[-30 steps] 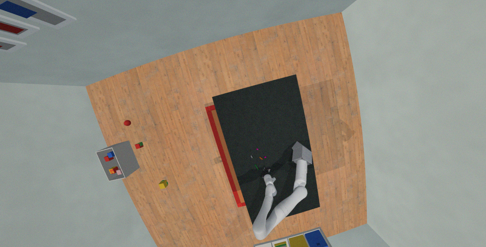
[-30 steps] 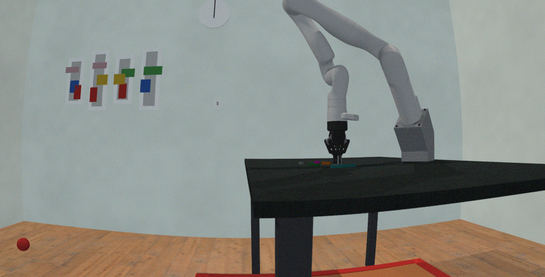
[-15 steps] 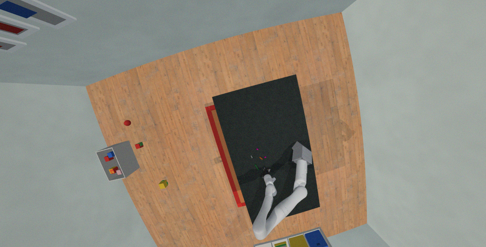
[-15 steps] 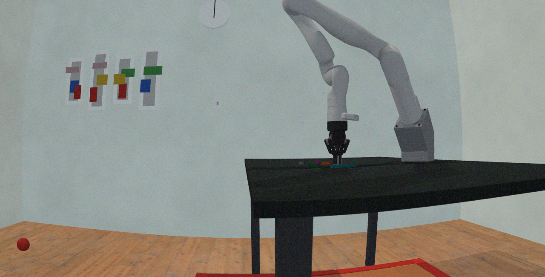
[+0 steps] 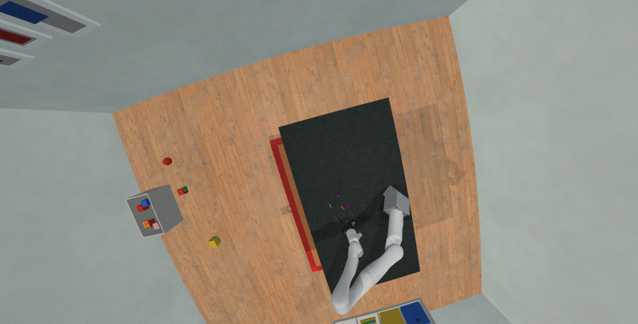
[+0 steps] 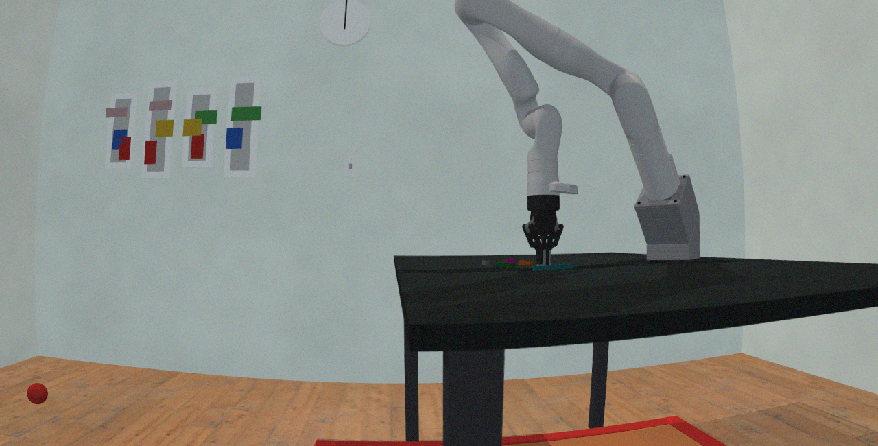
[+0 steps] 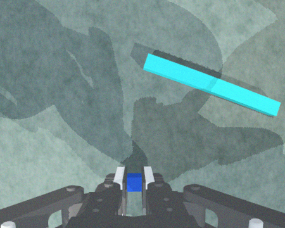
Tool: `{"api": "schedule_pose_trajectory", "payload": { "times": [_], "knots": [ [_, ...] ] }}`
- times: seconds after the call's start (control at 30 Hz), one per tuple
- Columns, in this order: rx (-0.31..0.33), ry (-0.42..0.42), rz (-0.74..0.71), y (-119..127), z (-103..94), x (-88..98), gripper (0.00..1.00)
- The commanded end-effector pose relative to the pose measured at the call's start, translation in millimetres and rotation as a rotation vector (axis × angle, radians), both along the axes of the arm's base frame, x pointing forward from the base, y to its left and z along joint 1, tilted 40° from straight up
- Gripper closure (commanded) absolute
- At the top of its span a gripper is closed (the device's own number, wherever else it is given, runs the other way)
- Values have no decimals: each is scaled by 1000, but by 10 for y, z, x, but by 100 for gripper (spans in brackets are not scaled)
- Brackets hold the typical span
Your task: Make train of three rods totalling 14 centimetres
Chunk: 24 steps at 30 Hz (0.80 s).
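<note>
My gripper (image 7: 134, 180) (image 6: 544, 257) (image 5: 348, 224) is shut on a small blue rod (image 7: 133, 185) and holds it low over the black table (image 5: 348, 143) (image 6: 614, 296). A long turquoise rod (image 7: 211, 83) (image 6: 552, 267) lies flat on the table, ahead and to the right of the fingers in the wrist view, and apart from them. Farther off lie a green rod (image 5: 336, 219) (image 6: 505, 265), an orange rod (image 5: 342, 207) (image 6: 524, 263), a grey rod (image 5: 330, 205) (image 6: 485, 263) and two magenta rods (image 5: 337, 195) (image 5: 348, 206), each on its own.
The arm's grey base (image 5: 396, 200) (image 6: 667, 225) stands on the table beside the rods. A red-edged mat (image 5: 289, 188) lies on the floor along the table. A grey box of blocks (image 5: 156, 210) and a red ball (image 5: 167, 161) are on the floor.
</note>
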<state>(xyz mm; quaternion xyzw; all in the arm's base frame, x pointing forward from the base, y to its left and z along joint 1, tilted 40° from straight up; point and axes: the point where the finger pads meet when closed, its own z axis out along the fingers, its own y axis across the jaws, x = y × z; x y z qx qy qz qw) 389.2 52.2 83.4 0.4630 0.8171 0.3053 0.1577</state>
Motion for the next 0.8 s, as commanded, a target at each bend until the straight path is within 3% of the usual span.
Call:
{"api": "schedule_pose_trajectory", "payload": {
  "times": [0.0,0.3,0.77],
  "knots": [
    [0,0,0,-3,2,0,88],
    [0,0,0,-3,2,0,76],
    [0,0,0,-5,8,-4,76]
  ]
}}
